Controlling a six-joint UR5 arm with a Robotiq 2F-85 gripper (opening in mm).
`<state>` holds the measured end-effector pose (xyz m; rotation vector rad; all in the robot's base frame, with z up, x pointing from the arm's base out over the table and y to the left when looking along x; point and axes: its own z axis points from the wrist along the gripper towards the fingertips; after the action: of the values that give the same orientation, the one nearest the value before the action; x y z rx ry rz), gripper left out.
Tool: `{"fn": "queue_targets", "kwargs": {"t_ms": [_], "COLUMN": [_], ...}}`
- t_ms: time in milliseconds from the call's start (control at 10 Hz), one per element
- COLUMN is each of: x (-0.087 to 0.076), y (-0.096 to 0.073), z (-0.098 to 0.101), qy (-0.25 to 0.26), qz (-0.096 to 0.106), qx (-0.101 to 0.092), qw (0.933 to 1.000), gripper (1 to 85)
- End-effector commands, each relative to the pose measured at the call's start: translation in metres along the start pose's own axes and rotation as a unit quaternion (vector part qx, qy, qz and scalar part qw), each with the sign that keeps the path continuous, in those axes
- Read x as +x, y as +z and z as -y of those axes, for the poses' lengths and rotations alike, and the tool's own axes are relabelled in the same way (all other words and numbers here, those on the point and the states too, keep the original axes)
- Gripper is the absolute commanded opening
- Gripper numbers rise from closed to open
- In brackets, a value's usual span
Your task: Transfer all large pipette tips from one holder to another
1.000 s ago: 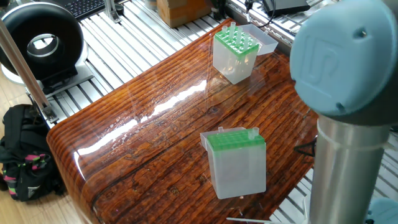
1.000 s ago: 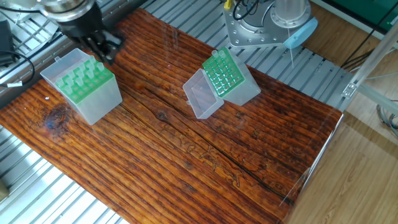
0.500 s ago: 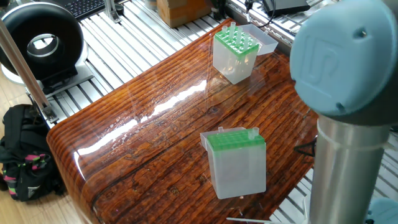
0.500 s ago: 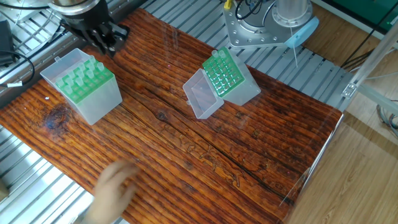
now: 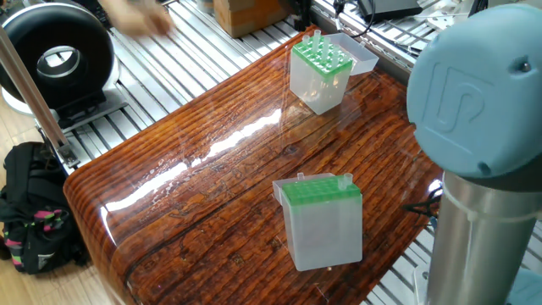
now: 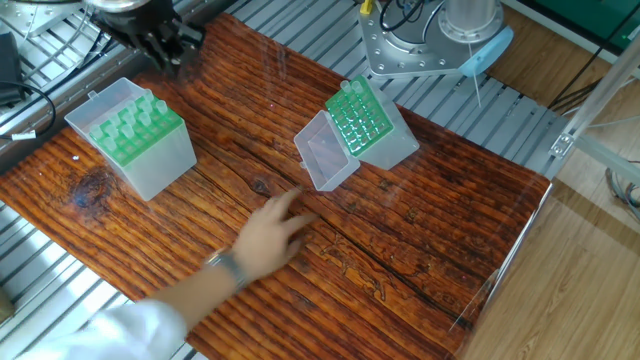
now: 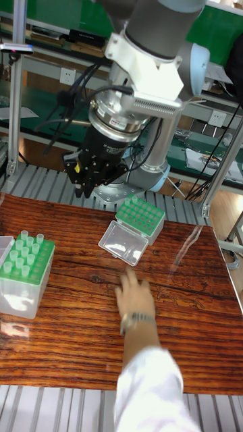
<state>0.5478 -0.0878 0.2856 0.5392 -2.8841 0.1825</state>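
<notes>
Two holders (image 6: 135,135) (image 6: 368,125), one gripper (image 7: 91,181), one hand (image 6: 272,232)

a blurred hand (image 6: 270,232) in a white sleeve reaches over the wooden table (image 6: 420,240) toward the open-lidded green rack (image 6: 358,125); the dark gripper (image 6: 160,38) hangs beyond the other rack (image 6: 135,135), which holds large pipette tips (image 6: 140,112)

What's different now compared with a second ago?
A person's hand has reached in over the table toward the open box. The robot's hand drifted slightly away from the box holding the large pipette tips. Both boxes stayed put.
</notes>
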Motion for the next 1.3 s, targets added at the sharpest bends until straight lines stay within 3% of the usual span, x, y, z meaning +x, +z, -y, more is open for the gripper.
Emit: {"fn": "queue_targets", "kwargs": {"t_ms": [0,200,300,600,1200], "x": [-0.014,-0.035,-0.044,-0.046,-0.031], "y": [-0.001,0.004,0.003,-0.001,0.002], "z": [-0.015,-0.034,-0.043,-0.044,-0.057], "qy": [0.033,0.046,0.061,0.062,0.050], "qz": [0.033,0.065,0.085,0.093,0.068], "qx": [-0.018,-0.037,-0.054,-0.042,-0.042], "qw": [0.9987,0.9961,0.9930,0.9929,0.9956], "gripper": [22.0,21.3,14.7,14.3,7.7]}}
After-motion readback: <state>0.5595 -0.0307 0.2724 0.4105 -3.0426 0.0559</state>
